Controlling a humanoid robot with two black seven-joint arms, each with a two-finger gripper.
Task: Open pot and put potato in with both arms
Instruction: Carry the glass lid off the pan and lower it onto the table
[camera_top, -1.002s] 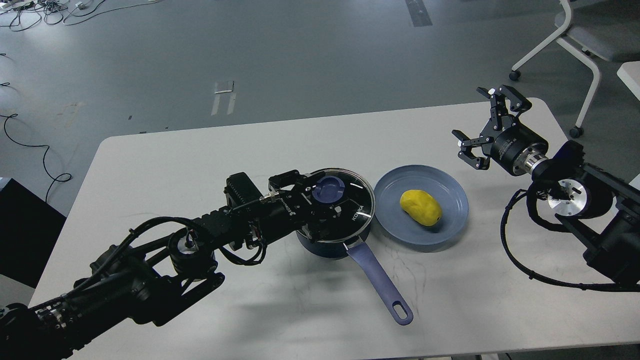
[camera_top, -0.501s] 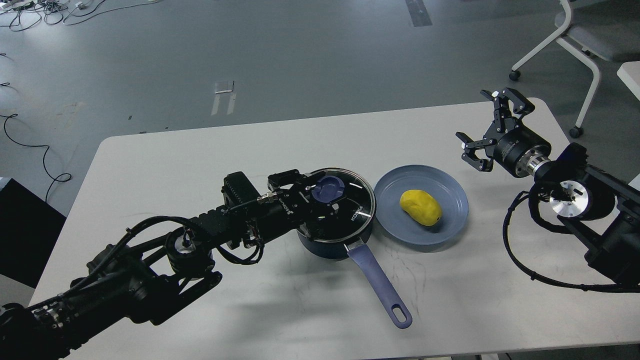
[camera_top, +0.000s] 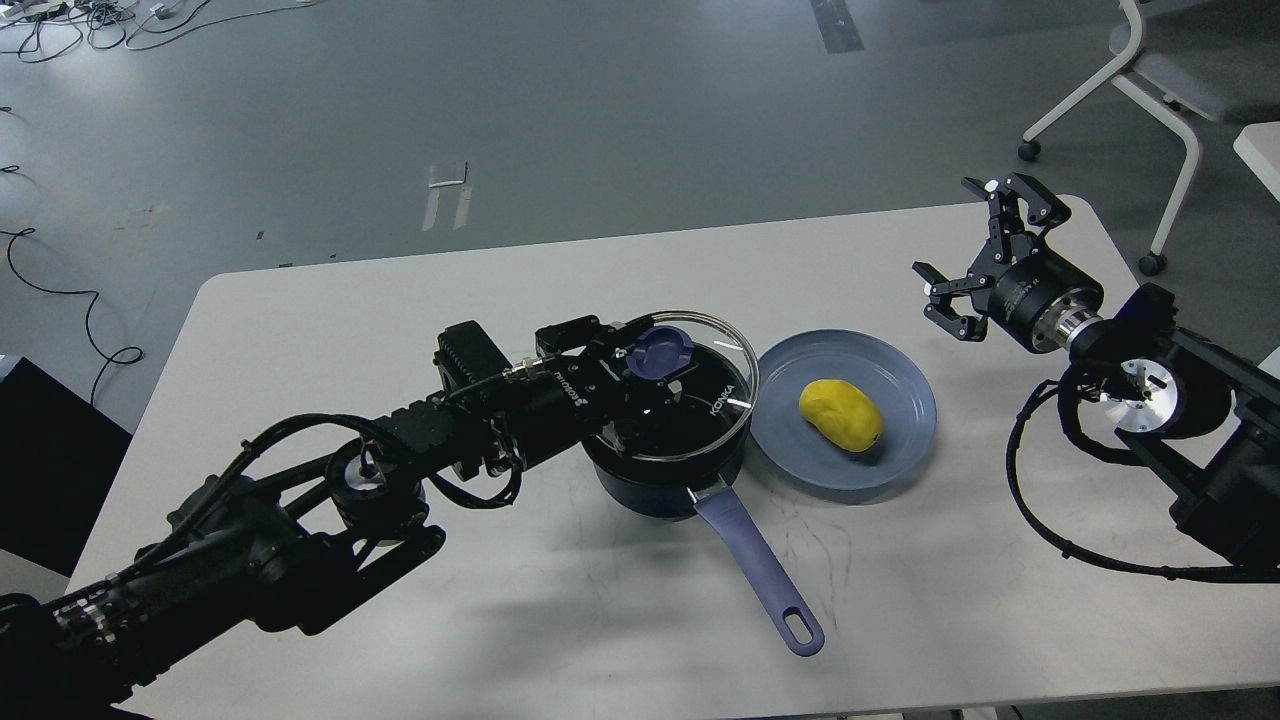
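Head view, left end effector (camera_top: 655, 365): it grips the blue knob of the glass lid (camera_top: 700, 395); I read the lid as tilted, far edge raised off the saucepan (camera_top: 665, 475).
Head view, right end effector (camera_top: 985, 255): fingers spread wide, holding nothing, hovering above the counter (camera_top: 330, 330), well apart from the potato.
Head view, potato (camera_top: 841, 414): yellow, lying on the blue plate (camera_top: 905, 385) just beside the saucepan, on its right.
Head view, saucepan: dark blue, long handle pointing toward me and to the right.
Risk, lid: I judge the knob hold shallow; a tilted glass lid may slip, drop on the rim or slide onto the plate.
Risk, saucepan: if the lid drags the rim, the pan may shift toward the plate and nudge it.
Risk, potato: rounded and smooth, it may roll on the plate under an off-centre pinch.
Count: one saucepan, one lid, one plate, one potato, two end effectors.
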